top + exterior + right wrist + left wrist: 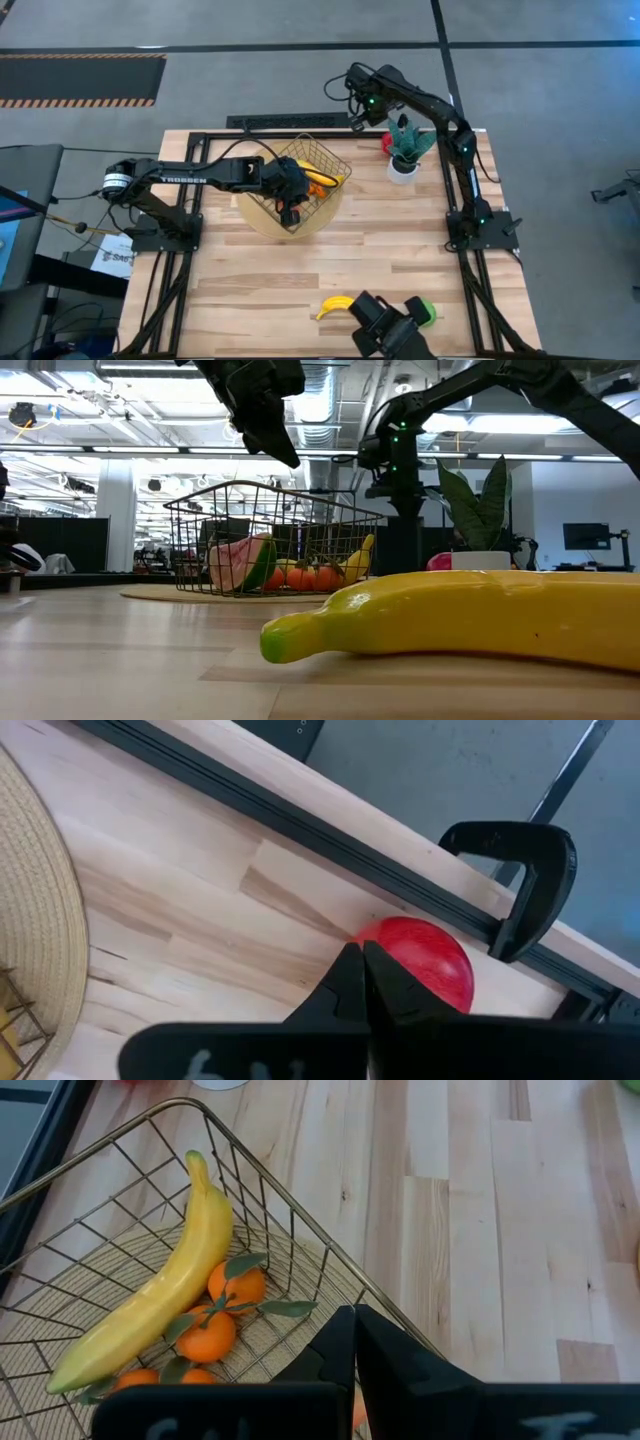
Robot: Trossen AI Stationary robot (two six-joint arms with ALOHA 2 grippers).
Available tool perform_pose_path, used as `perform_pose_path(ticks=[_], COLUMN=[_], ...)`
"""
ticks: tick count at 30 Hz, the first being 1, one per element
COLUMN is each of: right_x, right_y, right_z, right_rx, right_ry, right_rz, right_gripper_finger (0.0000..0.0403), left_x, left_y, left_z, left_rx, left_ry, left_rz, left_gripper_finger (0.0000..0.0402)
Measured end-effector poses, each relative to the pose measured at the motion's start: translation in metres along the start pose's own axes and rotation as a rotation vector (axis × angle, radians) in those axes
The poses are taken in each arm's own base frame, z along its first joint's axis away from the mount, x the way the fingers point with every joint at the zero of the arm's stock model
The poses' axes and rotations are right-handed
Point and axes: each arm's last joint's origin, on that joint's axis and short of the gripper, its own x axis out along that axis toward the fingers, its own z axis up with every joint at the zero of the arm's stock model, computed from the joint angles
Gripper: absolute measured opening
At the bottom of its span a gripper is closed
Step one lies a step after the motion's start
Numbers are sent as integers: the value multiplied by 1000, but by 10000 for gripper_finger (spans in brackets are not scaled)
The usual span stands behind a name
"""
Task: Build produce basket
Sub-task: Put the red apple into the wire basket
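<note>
The dark-gold wire basket [325,160] sits on a round tan mat [258,222]. Inside it lie a yellow banana [170,1280], small orange leaved pieces [210,1335] and a red-and-green slice [245,565]. My left gripper [352,1320] hangs shut over the basket's inside and holds nothing. My right gripper [358,955] is shut and raised near the table's far edge, beside the red apple [425,960], which rests on the table. A second banana [335,305] and a green apple [426,310] lie by the near edge.
A green potted plant in a white pot [405,155] stands just right of the red apple. A black clamp [525,880] grips the far rail behind the apple. Bare wood [330,255] stretches between the mat and the near-edge fruit.
</note>
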Motion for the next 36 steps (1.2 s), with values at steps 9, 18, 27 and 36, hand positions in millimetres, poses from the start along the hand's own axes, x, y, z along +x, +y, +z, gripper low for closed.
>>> perform_pose_path(ticks=[9,18,27,36], right_x=[1,5,9,16], right_y=[-4,-27,-48,-88], right_z=[0,5,12,16], right_rx=[-12,36,81,165], right_ry=[10,22,1,27], right_rz=[-4,-13,-14,19], right_gripper_finger=[0,0,0,0], left_x=[0,0,0,0], left_y=[0,0,0,0], left_z=[0,0,0,0], left_rx=[0,7,7,-2], left_ry=[0,3,4,4], left_rz=[0,0,0,0], left_gripper_finger=[0,0,0,0])
